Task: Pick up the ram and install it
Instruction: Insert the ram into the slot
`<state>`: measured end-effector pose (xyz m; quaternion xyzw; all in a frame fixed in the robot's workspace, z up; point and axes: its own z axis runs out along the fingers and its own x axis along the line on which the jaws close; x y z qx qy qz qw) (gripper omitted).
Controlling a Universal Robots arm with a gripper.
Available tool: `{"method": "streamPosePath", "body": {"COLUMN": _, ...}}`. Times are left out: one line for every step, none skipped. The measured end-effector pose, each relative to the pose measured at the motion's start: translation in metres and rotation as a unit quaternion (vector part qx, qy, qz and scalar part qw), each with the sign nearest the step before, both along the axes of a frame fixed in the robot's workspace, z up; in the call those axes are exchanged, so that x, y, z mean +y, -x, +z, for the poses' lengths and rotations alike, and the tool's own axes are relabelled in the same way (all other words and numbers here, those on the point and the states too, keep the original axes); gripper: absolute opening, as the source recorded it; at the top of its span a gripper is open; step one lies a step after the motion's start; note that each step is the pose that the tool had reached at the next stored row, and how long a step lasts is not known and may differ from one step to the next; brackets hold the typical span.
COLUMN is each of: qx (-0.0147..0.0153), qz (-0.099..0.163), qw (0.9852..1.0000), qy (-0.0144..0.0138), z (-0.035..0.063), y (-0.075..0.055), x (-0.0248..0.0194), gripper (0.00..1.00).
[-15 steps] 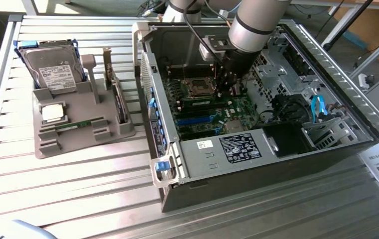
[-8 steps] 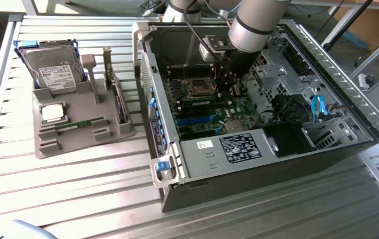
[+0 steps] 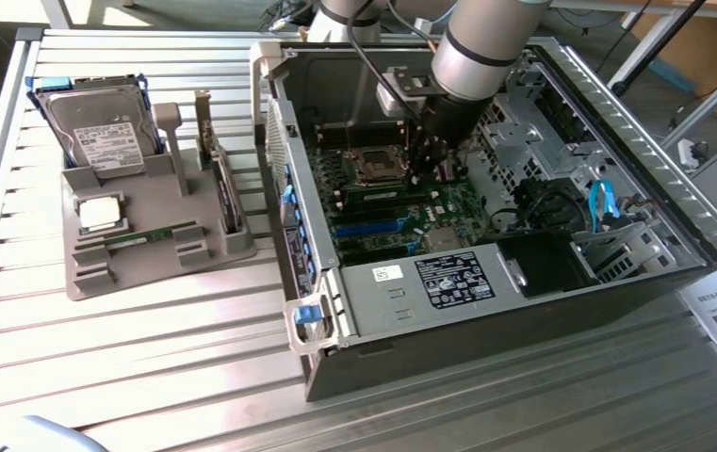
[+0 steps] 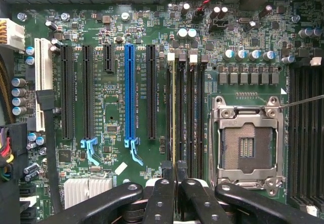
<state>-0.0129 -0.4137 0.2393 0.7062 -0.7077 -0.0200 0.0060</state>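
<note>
The long, thin green ram stick point(image 4: 174, 107) is held edge-on in the clamped black gripper point(image 4: 174, 172), over the black memory slots point(image 4: 197, 107) beside the silver processor socket point(image 4: 246, 145). Insertion is judged to be in hand; square alignment and even pressure are called for.

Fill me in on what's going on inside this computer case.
The robot arm's gripper is inside the open computer case, shut on the ram. The stick is held edge-on, lined up along the memory slots beside the processor socket. Whether it is seated yet I cannot tell. A second green stick lies on the grey tray outside the case.
</note>
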Motion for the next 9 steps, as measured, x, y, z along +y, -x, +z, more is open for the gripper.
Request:
{"method": "streamPosePath", "body": {"qx": 0.0, "qz": 0.0, "qw": 1.0, "qy": 0.0001, "z": -0.0001, "y": 0.0, "x": 0.0, "gripper": 0.12}}
{"method": "streamPosePath", "body": {"qx": 0.0, "qz": 0.0, "qw": 1.0, "qy": 0.0, "z": -0.0003, "y": 0.0, "x": 0.0, "gripper": 0.12}}
{"method": "streamPosePath", "body": {"qx": 0.0, "qz": 0.0, "qw": 1.0, "qy": 0.0, "z": -0.0006, "y": 0.0, "x": 0.0, "gripper": 0.12}}
{"method": "streamPosePath", "body": {"qx": 0.0, "qz": 0.0, "qw": 1.0, "qy": 0.0001, "z": -0.0009, "y": 0.0, "x": 0.0, "gripper": 0.12}}
{"method": "streamPosePath", "body": {"qx": 0.0001, "qz": 0.0, "qw": 1.0, "qy": 0.0001, "z": -0.0012, "y": 0.0, "x": 0.0, "gripper": 0.12}}
{"method": "streamPosePath", "body": {"qx": 0.0, "qz": 0.0, "qw": 1.0, "qy": 0.0001, "z": -0.0017, "y": 0.0, "x": 0.0, "gripper": 0.12}}
{"method": "streamPosePath", "body": {"qx": 0.0, "qz": 0.0, "qw": 1.0, "qy": 0.0001, "z": -0.0018, "y": 0.0, "x": 0.0, "gripper": 0.12}}
{"method": "streamPosePath", "body": {"qx": 0.0, "qz": 0.0, "qw": 1.0, "qy": 0.0001, "z": -0.0018, "y": 0.0, "x": 0.0, "gripper": 0.12}}
{"method": "streamPosePath", "body": {"qx": 0.0, "qz": 0.0, "qw": 1.0, "qy": 0.0001, "z": -0.0018, "y": 0.0, "x": 0.0, "gripper": 0.12}}
